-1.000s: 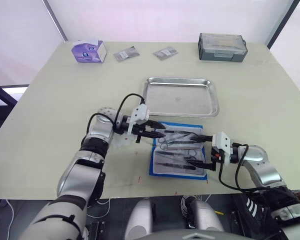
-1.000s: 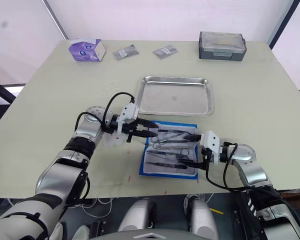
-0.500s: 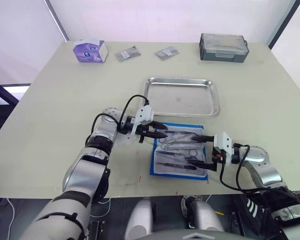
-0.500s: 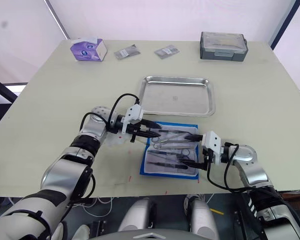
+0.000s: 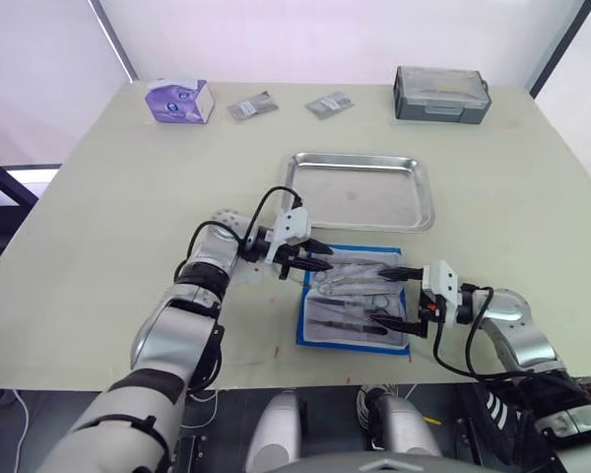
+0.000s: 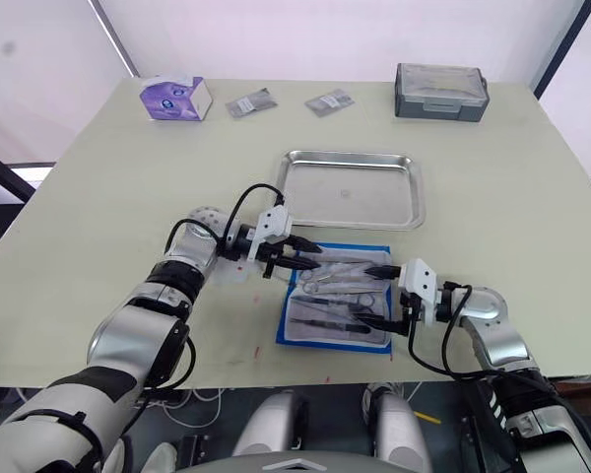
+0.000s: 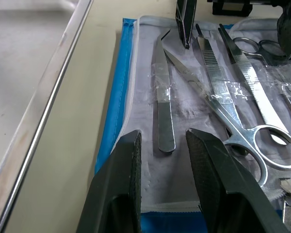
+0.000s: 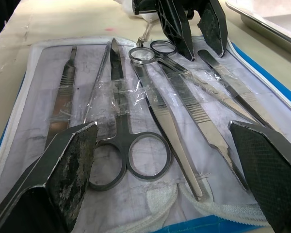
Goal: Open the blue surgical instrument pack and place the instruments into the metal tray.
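The blue surgical instrument pack (image 5: 353,305) lies unfolded at lower centre of the tabletop (image 5: 98,217), just below the bare metal tray (image 5: 358,189); its grey-white lining carries the silver instruments (image 8: 150,121), among them ring-handled scissors and tweezers. The left tool (image 5: 318,259), slightly parted, has advanced rightward over the pack's upper-left edge since a second ago. The right tool (image 5: 398,295), spread wide at the pack's right edge, is unchanged.

We see the opened blue surgical instrument pack (image 5: 353,296) hemmed from both ends: left gripper (image 5: 316,258) at its far-left corner, right gripper (image 5: 401,296), fingers spread wide, at its right edge. The instruments (image 8: 150,121) lie taped close together. Between pack and metal tray (image 5: 360,189) we find a narrow bare strip of table (image 5: 108,197).
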Robot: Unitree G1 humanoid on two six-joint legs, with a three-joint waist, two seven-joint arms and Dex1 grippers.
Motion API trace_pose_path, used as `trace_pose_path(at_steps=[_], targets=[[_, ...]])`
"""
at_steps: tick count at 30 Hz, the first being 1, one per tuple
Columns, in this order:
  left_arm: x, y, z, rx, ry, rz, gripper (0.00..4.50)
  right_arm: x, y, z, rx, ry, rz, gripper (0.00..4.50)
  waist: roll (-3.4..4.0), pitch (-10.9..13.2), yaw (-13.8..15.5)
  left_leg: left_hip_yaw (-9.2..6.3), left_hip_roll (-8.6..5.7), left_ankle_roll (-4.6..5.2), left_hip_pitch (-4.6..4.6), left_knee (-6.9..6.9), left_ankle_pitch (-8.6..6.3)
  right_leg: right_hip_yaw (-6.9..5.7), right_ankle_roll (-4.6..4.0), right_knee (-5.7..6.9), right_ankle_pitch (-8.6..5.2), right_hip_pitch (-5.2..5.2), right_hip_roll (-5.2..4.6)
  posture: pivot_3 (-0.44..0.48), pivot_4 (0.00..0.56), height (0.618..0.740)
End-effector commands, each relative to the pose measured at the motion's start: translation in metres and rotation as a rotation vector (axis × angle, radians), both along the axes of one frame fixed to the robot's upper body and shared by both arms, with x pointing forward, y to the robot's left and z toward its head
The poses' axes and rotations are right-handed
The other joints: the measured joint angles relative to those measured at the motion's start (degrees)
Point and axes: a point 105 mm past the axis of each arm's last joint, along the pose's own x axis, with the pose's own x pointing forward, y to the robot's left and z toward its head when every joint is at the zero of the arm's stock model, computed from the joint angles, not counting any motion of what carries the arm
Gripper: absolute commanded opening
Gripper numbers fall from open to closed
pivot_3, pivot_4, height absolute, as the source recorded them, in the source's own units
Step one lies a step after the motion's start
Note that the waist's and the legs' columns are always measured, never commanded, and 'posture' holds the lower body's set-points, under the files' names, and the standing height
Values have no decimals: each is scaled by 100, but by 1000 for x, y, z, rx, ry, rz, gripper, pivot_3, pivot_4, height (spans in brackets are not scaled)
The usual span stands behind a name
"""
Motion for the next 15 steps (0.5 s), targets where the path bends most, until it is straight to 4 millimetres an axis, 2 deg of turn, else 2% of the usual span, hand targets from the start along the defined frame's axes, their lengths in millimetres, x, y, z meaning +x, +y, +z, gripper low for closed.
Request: trace_pose_path(at_steps=[1,4,7,8,9,15], targets=[[-3,-3,-8,57,40,-24,1575,-11,-13,-36,-75,136,-44,4500,0,0,-4,-2,0,0,5,-1,0,0,0,0,0,4,1,0,150,727],[-5,-3,-11,69,55,-32,1575,-11,-13,-36,-76,136,-43,4500,0,-1,-3,-3,-1,1,6,0,0,-1,0,-3,0,7,1,0,150,727],[-5,-3,-11,72,58,-30,832,-12,-13,-36,-76,138,-41,4500,1,-1,-3,-4,-1,1,8,-1,0,-1,0,-2,0,8,1,0,150,727],[-5,-3,-10,73,58,-29,346,-12,-13,-36,-76,139,-41,4500,0,-1,-4,-4,-1,1,8,-1,0,-1,0,-3,0,9,1,0,150,727],[-5,-3,-9,73,57,-29,44,-12,-13,-36,-77,140,-40,4500,0,-1,-4,-4,-1,1,8,-1,0,-1,0,-3,0,9,1,0,150,727],[-2,-4,-2,67,47,-28,44,-13,-12,-37,-78,145,-35,4500,0,-2,-4,-5,-1,1,9,-1,-1,-1,0,-4,0,11,1,0,150,727]])
